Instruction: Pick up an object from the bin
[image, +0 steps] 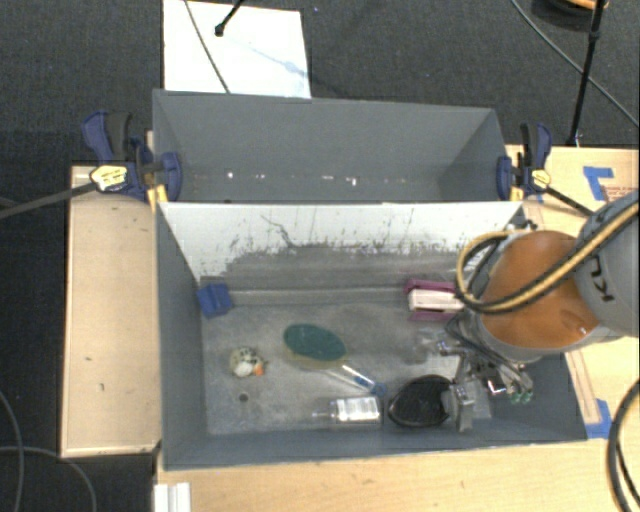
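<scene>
The jaws hang low near the front right corner of the bin (330, 140), just beside a black rounded object (418, 403); one cannot tell if they stand wide or narrow. Left of it lies a small clear bottle (350, 409).

One overhead camera looks obliquely down into the bin (330, 140) from its near edge, framing it whole.
</scene>
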